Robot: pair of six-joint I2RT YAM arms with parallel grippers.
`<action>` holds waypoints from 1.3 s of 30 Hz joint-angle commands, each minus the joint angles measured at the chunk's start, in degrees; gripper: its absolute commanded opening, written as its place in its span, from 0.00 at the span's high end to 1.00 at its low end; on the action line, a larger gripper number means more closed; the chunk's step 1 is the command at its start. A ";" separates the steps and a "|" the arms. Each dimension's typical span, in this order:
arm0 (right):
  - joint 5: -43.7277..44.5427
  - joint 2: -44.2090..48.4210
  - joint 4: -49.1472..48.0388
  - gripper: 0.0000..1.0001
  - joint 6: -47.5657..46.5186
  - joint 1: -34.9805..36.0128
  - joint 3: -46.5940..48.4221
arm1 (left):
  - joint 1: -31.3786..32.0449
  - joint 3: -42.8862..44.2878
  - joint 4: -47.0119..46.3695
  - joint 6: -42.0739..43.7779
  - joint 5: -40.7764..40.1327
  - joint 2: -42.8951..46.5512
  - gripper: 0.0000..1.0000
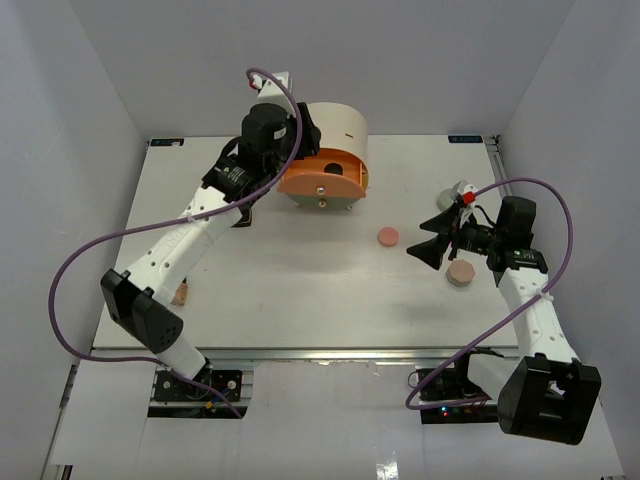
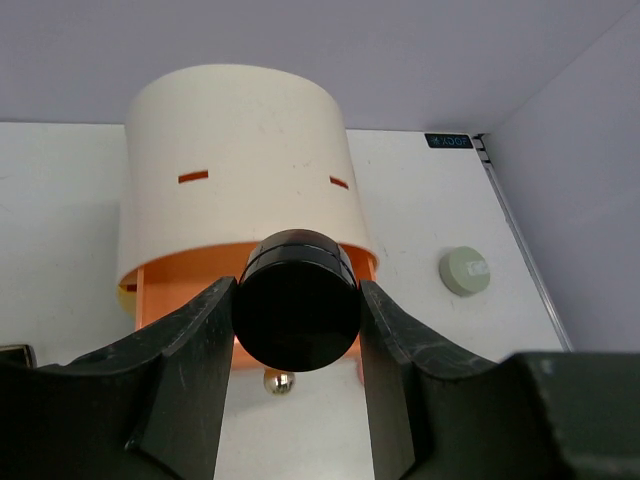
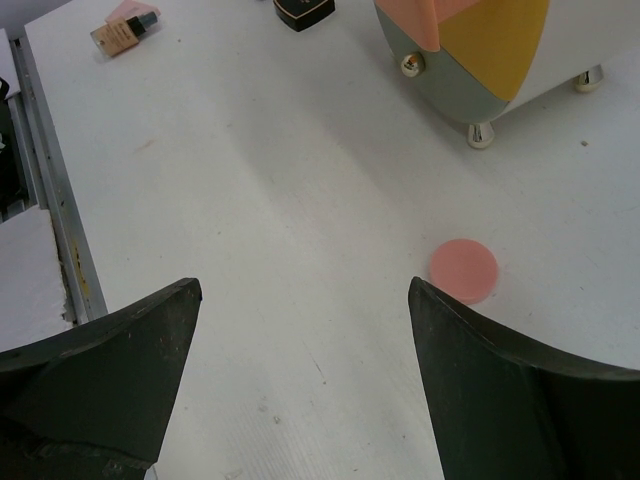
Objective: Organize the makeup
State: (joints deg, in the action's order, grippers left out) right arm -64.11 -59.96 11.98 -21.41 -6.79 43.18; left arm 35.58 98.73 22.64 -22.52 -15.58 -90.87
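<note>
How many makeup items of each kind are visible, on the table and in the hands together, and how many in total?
Round flat compacts: 3 (pink compact, peach compact, pale green compact)
Black round pot, held in the left hand: 1
Black square compact: 1
Tan dark-capped bottle: 1
Pink item beside the tan bottle: 1
Total: 7

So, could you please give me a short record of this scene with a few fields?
left gripper: shut on black pot, in front of the drawer unit and its orange opening
right gripper: open, empty, above the table
nearest item to right gripper: pink compact
other loose makeup: peach compact, pale green compact, tan bottle, pink item beside it, black square compact
</note>
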 commanded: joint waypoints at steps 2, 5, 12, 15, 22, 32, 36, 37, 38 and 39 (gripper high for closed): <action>-1.37 1.20 -1.35 0.09 0.14 -0.50 -0.20 | -1.48 6.08 2.69 3.37 1.78 -6.46 0.83; -1.37 1.16 -1.35 0.09 0.14 -0.59 -0.20 | -1.98 6.79 3.18 3.70 2.28 -7.96 0.80; -1.32 0.77 -1.35 0.09 0.14 -0.98 -0.29 | -2.00 4.30 3.76 4.13 2.80 -8.12 0.67; -1.37 0.63 -1.35 0.09 0.14 -1.05 -0.29 | -2.09 3.59 4.01 4.60 2.48 -8.02 0.46; -1.49 0.46 -1.29 0.09 0.08 -1.41 -0.40 | -2.33 5.48 4.99 5.20 3.30 -9.27 0.21; -9.42 -0.09 4.79 0.17 -10.37 -1.14 -0.27 | -2.46 2.94 4.47 5.84 4.07 -3.20 0.22; -6.33 -0.35 15.40 0.36 -27.07 4.69 3.23 | -2.90 -8.71 1.15 6.28 4.52 8.32 0.23; -2.91 -0.73 17.80 0.41 -30.59 9.30 4.89 | -3.13 -12.67 0.27 5.71 4.42 13.30 0.23; 0.45 -1.33 18.57 0.46 -32.02 14.56 6.30 | -3.38 -16.07 -0.38 4.77 4.33 17.39 0.23; 5.03 -1.93 18.75 0.53 -32.81 18.93 8.11 | -3.57 -20.59 -1.11 3.75 4.09 19.59 0.23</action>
State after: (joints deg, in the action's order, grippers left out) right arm -67.78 -60.50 23.25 -40.32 -1.06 44.41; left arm 33.02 88.28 25.25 -16.99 -11.50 -87.08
